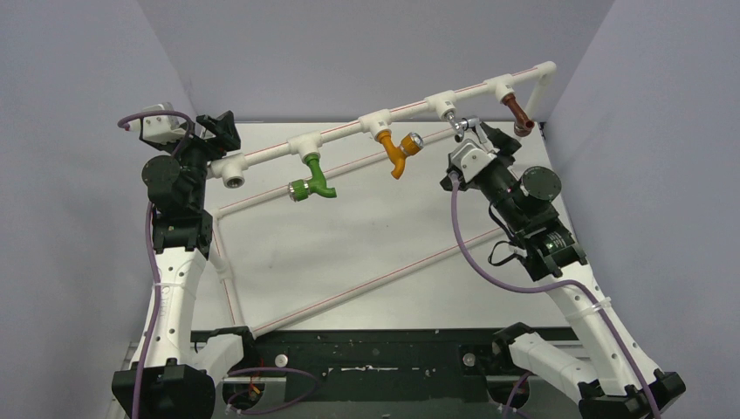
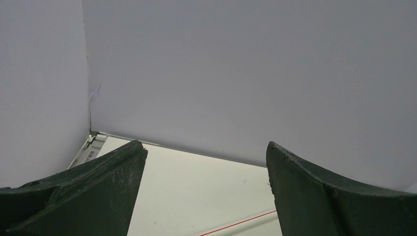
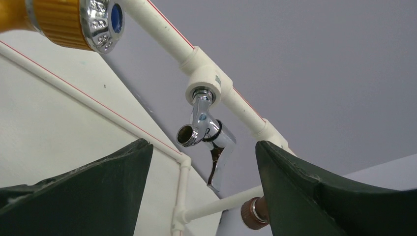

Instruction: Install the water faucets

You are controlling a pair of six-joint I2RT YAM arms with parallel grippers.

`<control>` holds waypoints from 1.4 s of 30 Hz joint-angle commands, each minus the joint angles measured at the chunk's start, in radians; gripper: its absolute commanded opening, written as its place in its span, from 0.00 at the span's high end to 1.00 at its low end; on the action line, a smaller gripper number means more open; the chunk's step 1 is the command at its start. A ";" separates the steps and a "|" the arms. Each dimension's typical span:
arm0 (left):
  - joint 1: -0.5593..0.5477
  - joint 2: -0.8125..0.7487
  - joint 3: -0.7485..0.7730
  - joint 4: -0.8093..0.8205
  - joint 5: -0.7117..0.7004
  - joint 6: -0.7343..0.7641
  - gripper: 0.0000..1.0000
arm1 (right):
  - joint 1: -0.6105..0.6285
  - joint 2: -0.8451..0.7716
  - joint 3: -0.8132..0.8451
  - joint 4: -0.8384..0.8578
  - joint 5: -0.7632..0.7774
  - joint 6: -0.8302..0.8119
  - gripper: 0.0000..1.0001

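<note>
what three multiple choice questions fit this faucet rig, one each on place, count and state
1. Where is the chrome faucet? A) between the orange faucet and brown faucet B) at the pipe's left end C) lying on the table
2. How many faucets hang on the white pipe? A) two B) four C) six
3. The right end effector is A) open B) shut on the orange faucet C) out of view
Answers: A, it hangs between them; B, green faucet, orange, chrome, brown; A, fingers apart, clear of the chrome faucet.
</note>
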 commanded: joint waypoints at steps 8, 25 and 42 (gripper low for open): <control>0.008 0.083 -0.090 -0.282 0.046 0.000 0.10 | 0.010 0.135 0.021 0.183 0.134 -0.269 0.23; 0.011 0.086 -0.088 -0.281 0.047 -0.002 0.10 | 0.010 0.245 0.045 0.301 0.164 -0.273 0.53; 0.013 0.081 -0.089 -0.280 0.047 -0.002 0.10 | 0.010 0.227 0.040 0.321 0.137 0.291 1.00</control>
